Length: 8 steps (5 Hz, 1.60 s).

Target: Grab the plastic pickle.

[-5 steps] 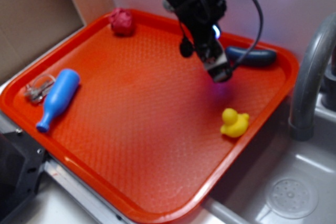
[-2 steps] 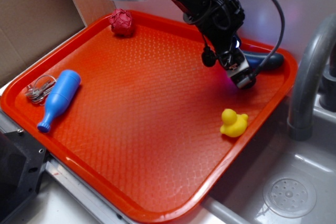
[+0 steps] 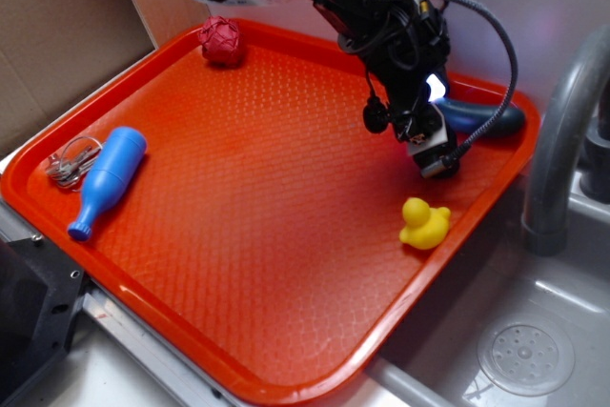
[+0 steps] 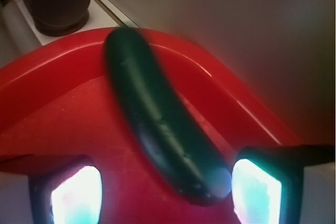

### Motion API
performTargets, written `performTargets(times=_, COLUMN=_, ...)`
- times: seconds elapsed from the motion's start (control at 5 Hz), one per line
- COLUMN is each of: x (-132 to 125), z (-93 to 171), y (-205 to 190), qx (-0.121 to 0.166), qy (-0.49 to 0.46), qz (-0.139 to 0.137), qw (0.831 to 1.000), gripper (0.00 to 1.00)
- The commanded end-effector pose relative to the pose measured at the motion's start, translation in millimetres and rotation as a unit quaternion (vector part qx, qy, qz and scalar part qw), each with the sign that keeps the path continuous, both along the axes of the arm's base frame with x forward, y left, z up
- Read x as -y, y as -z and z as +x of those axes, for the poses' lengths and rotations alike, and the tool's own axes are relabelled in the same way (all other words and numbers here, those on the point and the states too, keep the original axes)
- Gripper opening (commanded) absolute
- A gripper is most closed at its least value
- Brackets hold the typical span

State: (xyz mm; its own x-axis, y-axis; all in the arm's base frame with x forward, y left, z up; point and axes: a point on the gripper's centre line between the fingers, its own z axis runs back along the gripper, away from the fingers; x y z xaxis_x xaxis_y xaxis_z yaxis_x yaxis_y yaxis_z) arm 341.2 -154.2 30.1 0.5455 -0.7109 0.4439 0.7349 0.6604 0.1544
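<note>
The plastic pickle [image 3: 488,117] is very dark green and sausage-shaped. It lies by the far right rim of the orange tray [image 3: 238,235], partly hidden behind the arm. In the wrist view the pickle [image 4: 157,114] runs from the tray rim down toward the jaws, its near end close to the right pad. My gripper [image 3: 431,154] hangs just in front of the pickle, low over the tray. The gripper [image 4: 165,195] is open, and only the pickle's near end lies between its glowing pads [image 4: 76,195].
A yellow duck [image 3: 424,223] sits just below the gripper. A dark red ball [image 3: 221,40] is at the tray's far left corner. A blue bottle [image 3: 107,178] and keys [image 3: 69,164] lie at the left. A grey faucet [image 3: 562,140] and sink [image 3: 534,350] stand right.
The gripper has moved a little to the right near the pickle and then dropped slightly. The pickle has shifted a little to the right, and the other objects have stayed in place.
</note>
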Motion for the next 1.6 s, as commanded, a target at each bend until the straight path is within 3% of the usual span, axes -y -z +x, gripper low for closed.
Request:
performTargets(times=0.0, x=19.2, z=-8.8, y=-32.9, qx=0.010, qy=0.044, qz=-0.004, qw=0.999, gripper=1.00)
performTargets(times=0.4, x=19.7, z=-11.6, y=-45.0, qx=-0.017, qy=0.059, qz=-0.010, qw=0.998, gripper=1.00)
performTargets(times=0.8, x=24.4, z=10.0, y=-40.3, qx=-0.018, qy=0.001, qz=-0.016, qw=1.000, gripper=1.00)
performTargets(times=1.0, x=36.8, z=17.1, y=-24.8, qx=-0.045, qy=0.032, qz=-0.034, qw=0.998, gripper=1.00)
performTargets(times=1.2, x=44.8, z=11.0, y=-13.2, qx=-0.070, qy=0.069, qz=-0.026, qw=0.995, gripper=1.00)
performTargets(times=1.4, x=47.1, z=4.7, y=-11.8, qx=-0.063, qy=0.068, qz=-0.020, qw=0.995, gripper=0.00)
